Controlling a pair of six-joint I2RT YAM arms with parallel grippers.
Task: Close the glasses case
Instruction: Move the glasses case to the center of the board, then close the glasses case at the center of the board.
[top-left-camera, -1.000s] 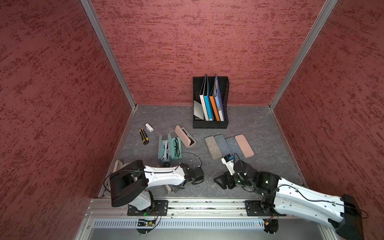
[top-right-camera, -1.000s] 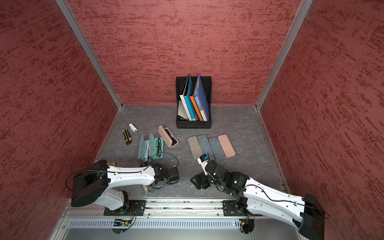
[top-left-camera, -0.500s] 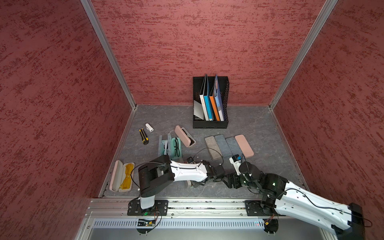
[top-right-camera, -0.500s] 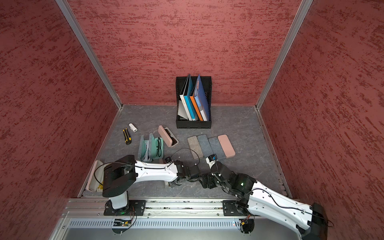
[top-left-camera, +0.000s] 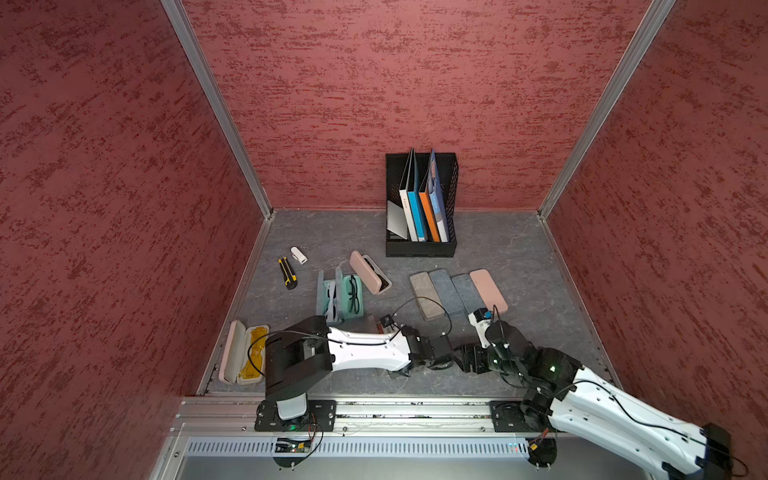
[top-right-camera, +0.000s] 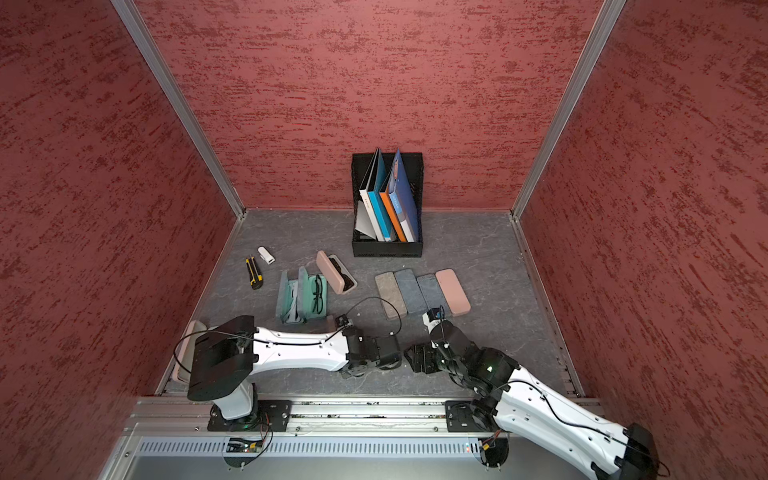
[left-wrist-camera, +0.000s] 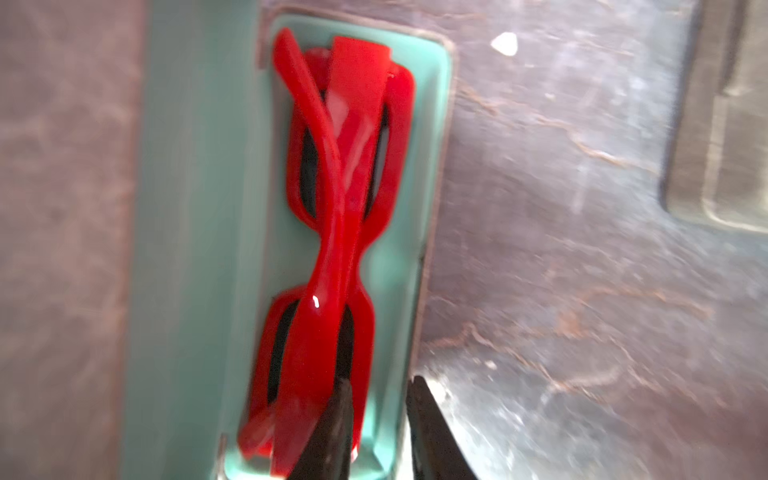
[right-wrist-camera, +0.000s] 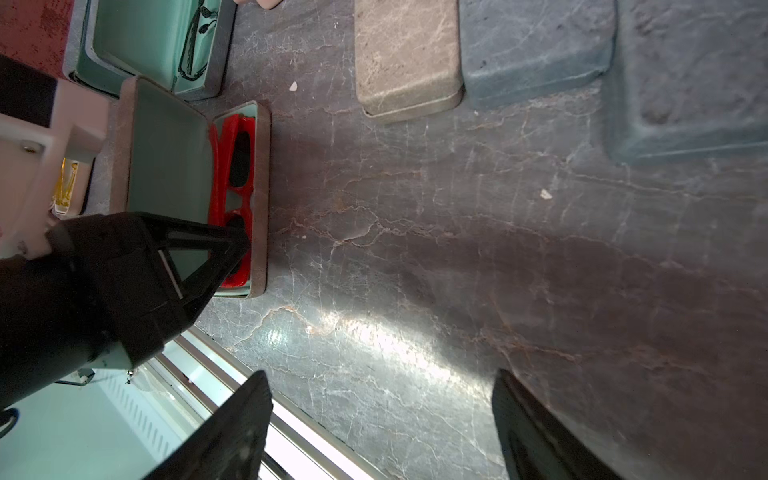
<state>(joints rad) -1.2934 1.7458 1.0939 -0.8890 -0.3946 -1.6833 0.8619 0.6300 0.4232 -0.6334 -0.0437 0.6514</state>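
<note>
The black mesh file holder (top-left-camera: 420, 248) at the upper centre of the grey marbled tabletop (top-left-camera: 519, 257) is holding upright folders in white, blue and orange. Left of centre, a mint-green open case (top-left-camera: 354, 293) is carrying black-framed glasses. A pink open case (top-left-camera: 365, 272) just above it is showing dark glasses, and a pale open case (top-left-camera: 232, 353) at the lower left is holding yellow-lensed glasses (top-left-camera: 255, 353). Four closed cases (top-left-camera: 457, 291), beige, two grey-blue and pink, are lying side by side right of centre. The brown-shelled glasses case (right-wrist-camera: 166, 166) (top-left-camera: 371, 324) is lying at the lower centre in both top views. It is mostly hidden under the white left forearm (top-left-camera: 365, 349), with only its far end peeping out just below the mint-green case. It is lying open, its lid spread flat beside the tray and both halves lined in mint. Folded red-framed glasses (left-wrist-camera: 332, 208) with dark lenses are filling the tray. Its long axis is running parallel to the closed cases, roughly up and down the frame in the top views, with the tray on the side toward them. The left tool (left-wrist-camera: 380, 380) is standing narrowly open at the tray's near end, one finger over the glasses and the other outside the wall. The right tool (right-wrist-camera: 379, 374) is hovering wide open over bare tabletop, gripping nothing.
</note>
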